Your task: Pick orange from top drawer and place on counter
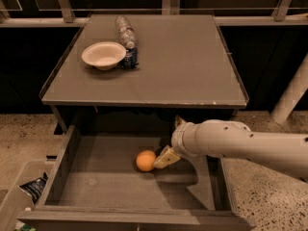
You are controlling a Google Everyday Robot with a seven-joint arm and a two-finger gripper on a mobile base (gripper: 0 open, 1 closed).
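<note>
The orange [145,160] lies on the floor of the open top drawer [60,165], near its middle. My gripper [167,143] reaches into the drawer from the right on a white arm. Its fingers are spread open, and the lower yellowish fingertip [161,160] sits right against the orange's right side. The other fingertip [179,121] is higher, up by the shadow under the counter [183,61]. The orange is not enclosed by the fingers.
On the counter's left back stand a white bowl [103,55], a lying plastic bottle [126,32] and a dark can [130,59]. A bin with a snack bag [32,186] sits left of the drawer. A white post [291,93] leans at the right.
</note>
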